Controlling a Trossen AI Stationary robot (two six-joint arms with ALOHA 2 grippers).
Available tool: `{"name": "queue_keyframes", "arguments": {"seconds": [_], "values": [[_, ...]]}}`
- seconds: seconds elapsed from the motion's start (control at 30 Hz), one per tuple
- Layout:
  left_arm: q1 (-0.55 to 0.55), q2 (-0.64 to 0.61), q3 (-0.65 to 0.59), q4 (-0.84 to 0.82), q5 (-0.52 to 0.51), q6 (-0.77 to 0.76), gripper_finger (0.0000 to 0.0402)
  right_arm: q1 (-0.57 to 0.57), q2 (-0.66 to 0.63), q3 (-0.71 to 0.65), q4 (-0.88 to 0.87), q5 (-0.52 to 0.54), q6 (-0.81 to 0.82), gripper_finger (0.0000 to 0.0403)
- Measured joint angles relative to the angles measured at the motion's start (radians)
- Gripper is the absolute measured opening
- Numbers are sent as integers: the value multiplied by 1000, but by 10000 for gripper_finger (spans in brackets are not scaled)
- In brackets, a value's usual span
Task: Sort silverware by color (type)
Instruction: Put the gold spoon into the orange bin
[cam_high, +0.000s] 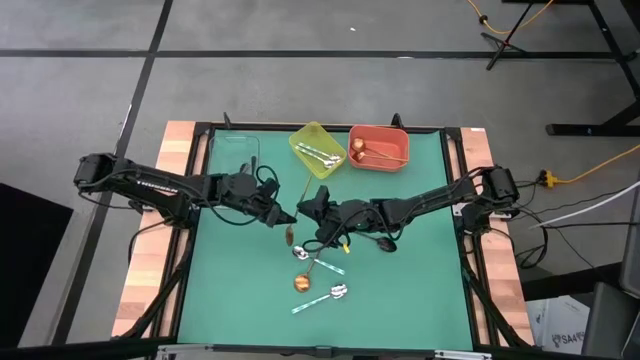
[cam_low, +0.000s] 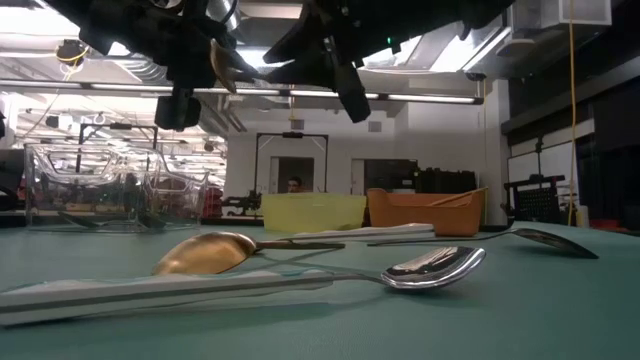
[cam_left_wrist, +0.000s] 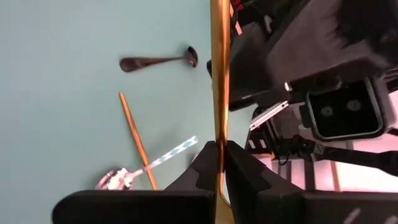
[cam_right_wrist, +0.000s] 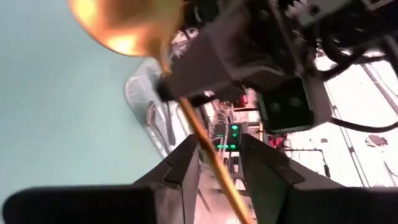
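I see a green table with pale wooden side edges. Near its far edge sit a yellow-green bin, an orange-red bin and a clear one. The copper-gold spoon (mirror-bright) gleams; another spoon's handle is teal-and-white striped.

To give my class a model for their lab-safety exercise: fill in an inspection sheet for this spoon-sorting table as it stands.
Surface: green mat with wooden borders.
Job's things: held gold spoon in the air; black spoon, loose gold spoon and teal-handled spoon on the mat; yellow bin holds teal-handled spoons, orange bin two gold ones.
More of the job's things: clear container at the mat's back left.
Hands: left hand shut on the held gold spoon; right hand open, fingers either side of its handle.
Cables: yellow cable on the floor beside the table.
Surroundings: person far behind the table.
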Motion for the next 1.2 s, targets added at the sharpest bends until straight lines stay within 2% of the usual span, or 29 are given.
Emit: {"name": "queue_keyframes", "arguments": {"seconds": [0.37,0.73,1.07,1.2], "values": [[-22,0,0,15,0,-106,11,-1,0,0,-3,1,-29,115],[-22,0,0,57,44,-138,11,-1,0,0,-3,-9,-30,115],[-22,0,0,57,45,-155,11,-1,0,0,-2,-107,-25,115],[-22,0,0,57,45,-154,11,-2,0,0,-2,-109,-25,115]]}}
